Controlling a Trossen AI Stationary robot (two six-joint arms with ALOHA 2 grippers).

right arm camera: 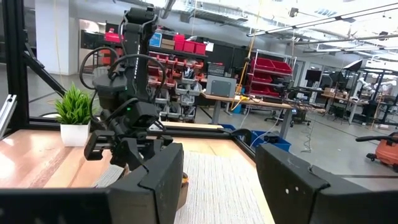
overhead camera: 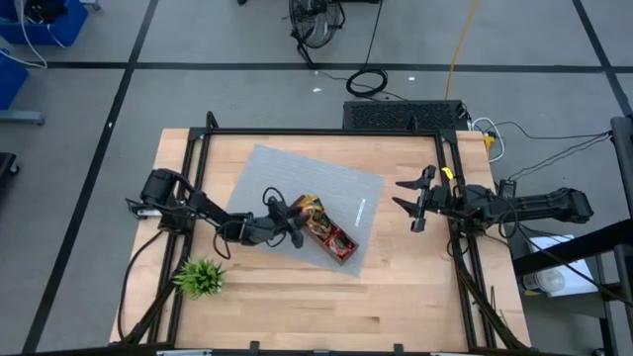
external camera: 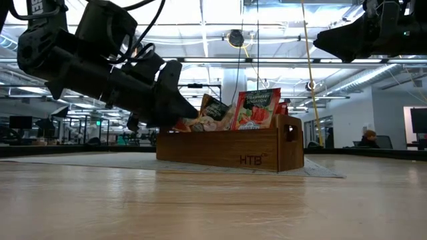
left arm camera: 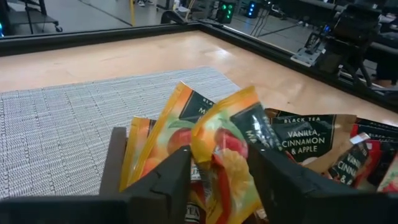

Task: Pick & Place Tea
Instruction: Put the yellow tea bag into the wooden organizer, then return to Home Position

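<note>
A brown wooden tray (overhead camera: 332, 237) lies on a grey mat (overhead camera: 297, 173), with several tea sachets standing in it. In the low view a red one (external camera: 257, 109) rises above the tray wall (external camera: 227, 150). My left gripper (overhead camera: 295, 225) reaches level to the tray's left end. Its fingers stand apart on either side of an orange-yellow sachet (left arm camera: 227, 146), which stands in the end compartment beside another orange-yellow one (left arm camera: 163, 130). Dark sachets (left arm camera: 305, 140) fill the compartment beyond. My right gripper (overhead camera: 408, 204) hangs open and raised over the table's right side, holding nothing. My left gripper (left arm camera: 221, 160) has one finger (left arm camera: 174, 177) on each side of the orange-yellow sachet's upper part (left arm camera: 211, 134), coming level from the table's left. Whether the fingers touch it, I cannot tell. The crumpled sachet stands upright, its lower end down in the tray.
A small green plant (overhead camera: 201, 277) in a white pot (right arm camera: 73, 134) stands near the table's front left. A black frame (overhead camera: 316, 133) runs along the table's back and sides. Bare wood lies in front of and to the right of the mat.
</note>
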